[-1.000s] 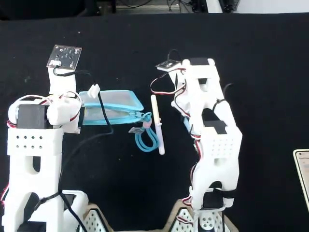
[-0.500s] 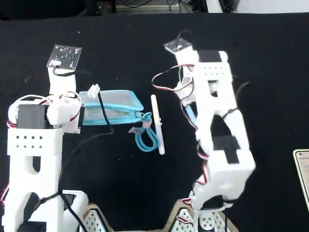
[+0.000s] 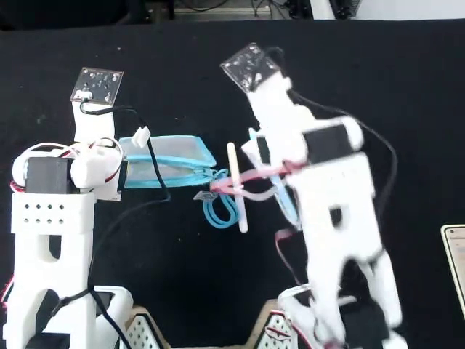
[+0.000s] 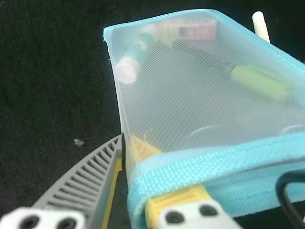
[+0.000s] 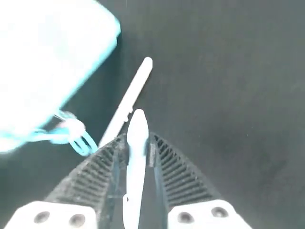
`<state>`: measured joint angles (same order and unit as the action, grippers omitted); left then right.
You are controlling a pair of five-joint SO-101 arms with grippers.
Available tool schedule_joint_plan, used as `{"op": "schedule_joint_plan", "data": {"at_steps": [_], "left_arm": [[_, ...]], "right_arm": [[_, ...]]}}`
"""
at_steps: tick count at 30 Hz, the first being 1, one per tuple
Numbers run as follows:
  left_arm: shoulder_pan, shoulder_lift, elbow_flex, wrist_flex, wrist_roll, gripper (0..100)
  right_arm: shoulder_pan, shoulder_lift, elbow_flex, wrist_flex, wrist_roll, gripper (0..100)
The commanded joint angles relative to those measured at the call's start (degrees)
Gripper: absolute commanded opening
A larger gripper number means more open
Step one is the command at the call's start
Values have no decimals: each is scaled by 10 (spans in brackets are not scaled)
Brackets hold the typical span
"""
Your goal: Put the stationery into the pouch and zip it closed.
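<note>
The thin white plastic pen (image 5: pixel 136 157) pinched tight in the right gripper (image 5: pixel 137 136) looked light, hard and smooth, so it could slip or turn; holding it near its middle seemed best. The see-through mesh pouch with a light blue zip (image 3: pixel 171 161) looked soft and floppy, and the left gripper (image 4: pixel 125 143) squeezed its corner. A second white pen (image 3: pixel 236 189) lay just beside the pouch's zip end. Since a second ago, the right arm had swung in toward the pouch; the pouch had not moved
</note>
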<state>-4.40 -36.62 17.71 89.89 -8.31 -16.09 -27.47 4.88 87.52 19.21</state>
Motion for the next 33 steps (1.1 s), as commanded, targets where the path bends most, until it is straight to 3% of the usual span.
{"op": "schedule_joint_plan", "data": {"at_steps": [1,7,19,33], "left_arm": [[4,8,5,-3,6,30],[5,8,5,-3,6,30],[6,8,5,-3,6,30],[4,8,6,-3,6,30]], "right_arm": [[-31,-88,-3,-15,-59,11],[-72,-153,-4,-58,-142,11],[-198,-332,0,-133,-185,11],[-197,-459,273,-411,-190,11]]}}
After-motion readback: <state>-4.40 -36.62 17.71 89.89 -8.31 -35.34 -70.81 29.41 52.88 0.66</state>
